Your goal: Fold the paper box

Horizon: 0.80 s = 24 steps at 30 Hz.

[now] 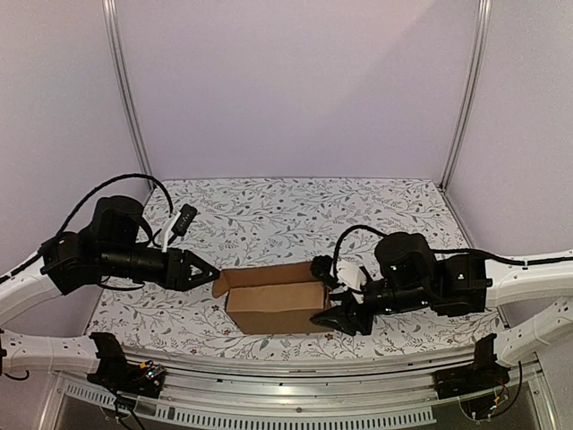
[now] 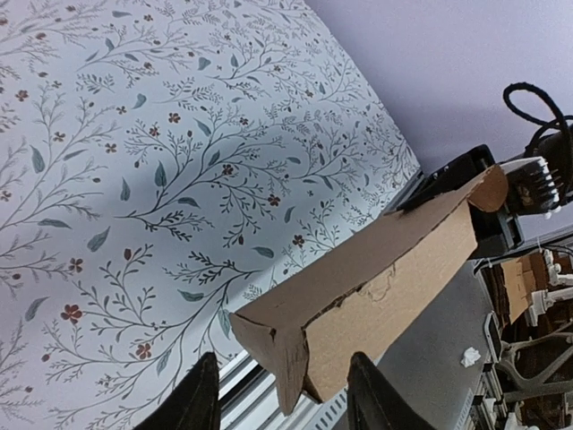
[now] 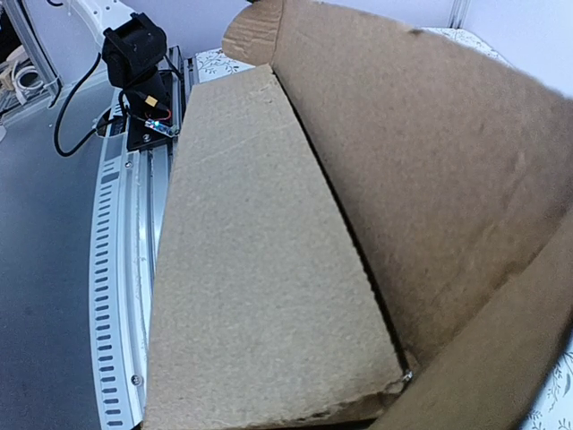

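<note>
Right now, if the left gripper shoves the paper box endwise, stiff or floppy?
Probably floppy: the paper box is thin cardboard, top open, flaps loose. Likely light, so it could slide on the patterned table rather than resist. Flat sides, so rolling seems unlikely.

Plain brown paper box (image 1: 273, 305), unmarked and only half-formed; long and slim, it runs left to right in the near centre of the scene; the top is open, with a taller back panel rising behind the lower front wall; a small round-cornered flap juts from the left end, and the cut edges look slightly ragged.
</note>
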{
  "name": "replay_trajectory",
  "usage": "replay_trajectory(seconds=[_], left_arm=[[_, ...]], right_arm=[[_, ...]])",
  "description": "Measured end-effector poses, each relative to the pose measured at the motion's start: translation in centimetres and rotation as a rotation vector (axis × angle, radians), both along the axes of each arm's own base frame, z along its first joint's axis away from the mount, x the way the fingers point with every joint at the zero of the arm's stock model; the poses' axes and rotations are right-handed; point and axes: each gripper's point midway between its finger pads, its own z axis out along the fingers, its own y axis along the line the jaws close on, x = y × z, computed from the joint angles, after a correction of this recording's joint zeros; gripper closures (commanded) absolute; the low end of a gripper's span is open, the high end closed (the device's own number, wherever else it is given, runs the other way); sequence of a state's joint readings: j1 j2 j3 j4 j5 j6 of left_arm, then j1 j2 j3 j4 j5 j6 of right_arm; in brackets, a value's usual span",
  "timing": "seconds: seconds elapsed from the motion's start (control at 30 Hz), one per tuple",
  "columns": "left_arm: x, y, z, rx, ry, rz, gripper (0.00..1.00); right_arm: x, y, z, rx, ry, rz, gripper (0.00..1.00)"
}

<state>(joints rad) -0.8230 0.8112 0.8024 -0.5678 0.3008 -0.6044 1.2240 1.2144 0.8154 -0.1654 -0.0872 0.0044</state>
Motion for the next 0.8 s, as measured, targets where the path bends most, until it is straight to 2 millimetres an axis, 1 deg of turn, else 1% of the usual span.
replay_trajectory(seconds=[0.03, 0.13, 0.3, 0.43, 0.57, 0.63, 0.8], left_arm=[[0.1, -0.1, -0.3, 0.010, 0.006, 0.003, 0.57], [0.5, -0.2, -1.0, 0.040, 0.004, 0.013, 0.68], [0.8, -0.7, -2.5, 0.093, 0.017, 0.013, 0.81], [0.7, -1.3, -3.4, 0.125, 0.021, -0.005, 1.00], [0.8, -1.6, -4.2, 0.160, 0.019, -0.006, 1.00], [0.9, -1.7, -4.5, 0.178, 0.017, -0.003, 1.00], [1.3, -1.9, -4.8, 0.210, -0.004, 0.022, 1.00]], right_arm=[[0.1, 0.1, -0.1, 0.001, 0.002, -0.005, 0.65], [0.3, 0.3, -0.3, 0.005, 0.006, -0.012, 0.66], [0.5, 0.7, -0.6, 0.005, 0.010, -0.016, 0.66], [0.5, 0.8, -1.0, 0.001, 0.012, -0.018, 0.66], [0.6, 0.7, -1.4, -0.009, 0.013, -0.022, 0.67], [0.7, 0.5, -1.7, -0.017, 0.012, -0.030, 0.70], [1.3, 0.4, -2.4, -0.002, 0.010, -0.075, 0.71]])
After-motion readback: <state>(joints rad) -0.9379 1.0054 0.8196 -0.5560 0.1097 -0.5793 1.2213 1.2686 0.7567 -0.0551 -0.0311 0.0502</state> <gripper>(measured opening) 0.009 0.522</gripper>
